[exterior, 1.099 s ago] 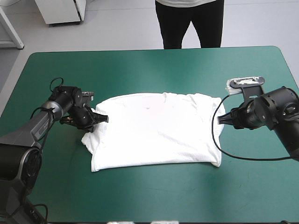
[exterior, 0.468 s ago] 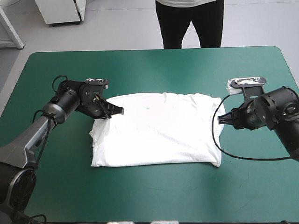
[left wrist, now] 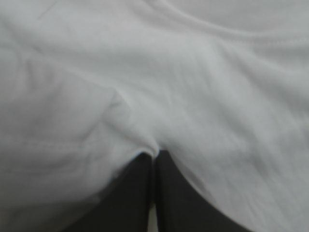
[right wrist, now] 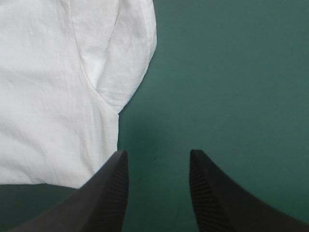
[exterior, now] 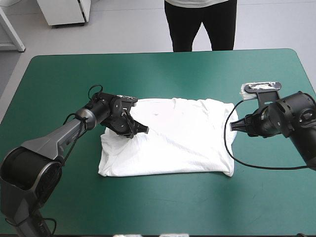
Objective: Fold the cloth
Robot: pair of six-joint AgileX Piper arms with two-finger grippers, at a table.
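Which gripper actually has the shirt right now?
The left gripper: its jaws are shut on the T-shirt, near its left edge. The right gripper stands open over bare teal-green cover beside it, holding nothing.

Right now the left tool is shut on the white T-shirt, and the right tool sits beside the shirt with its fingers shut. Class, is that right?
Not quite. The right tool is open: the right wrist view shows its black fingers standing apart over the bare teal-green cover, beside the T-shirt. The left tool is indeed shut on the T-shirt.
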